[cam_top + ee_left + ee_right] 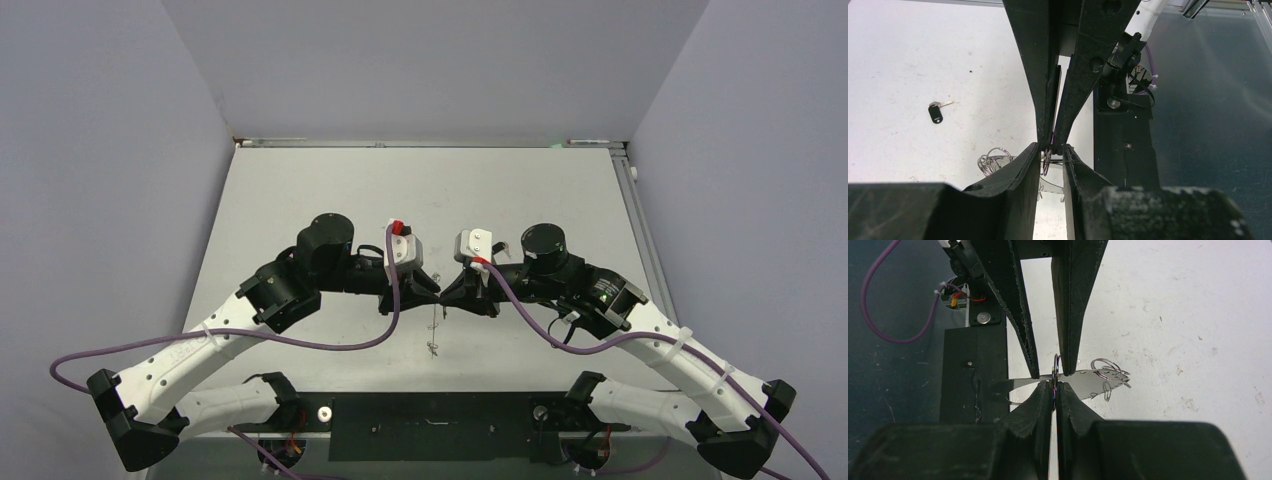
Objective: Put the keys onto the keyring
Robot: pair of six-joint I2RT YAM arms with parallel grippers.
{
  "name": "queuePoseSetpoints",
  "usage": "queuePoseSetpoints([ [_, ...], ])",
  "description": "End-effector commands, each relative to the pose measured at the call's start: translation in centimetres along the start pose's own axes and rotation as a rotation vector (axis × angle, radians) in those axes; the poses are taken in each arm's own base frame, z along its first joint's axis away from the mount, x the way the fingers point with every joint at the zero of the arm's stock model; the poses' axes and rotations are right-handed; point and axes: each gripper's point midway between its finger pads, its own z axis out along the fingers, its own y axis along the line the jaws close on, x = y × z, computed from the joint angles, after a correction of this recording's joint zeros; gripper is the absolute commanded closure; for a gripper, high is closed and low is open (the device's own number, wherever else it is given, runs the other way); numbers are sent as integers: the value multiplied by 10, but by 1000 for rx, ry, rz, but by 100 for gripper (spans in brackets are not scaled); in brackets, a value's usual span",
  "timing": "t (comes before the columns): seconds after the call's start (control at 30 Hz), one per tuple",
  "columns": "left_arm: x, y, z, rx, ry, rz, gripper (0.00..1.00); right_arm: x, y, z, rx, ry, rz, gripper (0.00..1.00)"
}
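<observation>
Meeting tip to tip above the desk (330,200)! Pinching the keyring (1088,379) with the right hand (1054,387) fully closed; straddling a small loop with the left hand (1050,155), narrowly parted. Spotting one key (935,113) flat on the desk, well apart.

Black, silver and purple over a pale grey table (300,200), faintly speckled.
1 key (935,112): black head, silver blade. Keyring (1088,379): plain shiny grey metal. Cable (394,290): purple.

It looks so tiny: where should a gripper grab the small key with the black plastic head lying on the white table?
Likely its black plastic head, from straight above: the small key lies flat on the white table, its head wider than the blade.
</observation>
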Motion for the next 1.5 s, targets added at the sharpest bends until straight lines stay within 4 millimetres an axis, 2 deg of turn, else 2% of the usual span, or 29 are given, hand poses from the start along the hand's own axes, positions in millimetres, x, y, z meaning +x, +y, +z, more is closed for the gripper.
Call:
queuePoseSetpoints([
  [0.0, -14, -5, 0, 28, -33, 27, 80, -39, 5, -12, -5, -108, -79, 95],
  [0.33, -8, -4, 3, 33, -15, 14, 81, -40, 6, -12, -8, -115, -78, 95],
  [0.63, -6, -3, 4, 34, -5, 6, 92, -40, 6, -12, -7, -118, -76, 95],
  [0.9, -8, -5, 3, 42, -10, 7, 87, -41, 7, -13, -3, -121, -77, 95],
  [1.13, -8, -9, 5, 68, -18, -5, 92, -41, 6, -13, -6, -124, -79, 95],
  [1.27, -9, -8, 7, 67, -28, -8, 100, -42, 7, -13, -8, -132, -82, 95],
  [1.4, -10, -8, 8, 66, -54, -19, 100, -45, 7, -15, 1, -147, -85, 95],
  [1.43, -10, -8, 8, 64, -61, -21, 100, -46, 6, -16, 11, -150, -84, 94],
  [1.47, -11, -8, 8, 65, -70, -21, 100, -46, 5, -17, 23, -153, -81, 89],
])
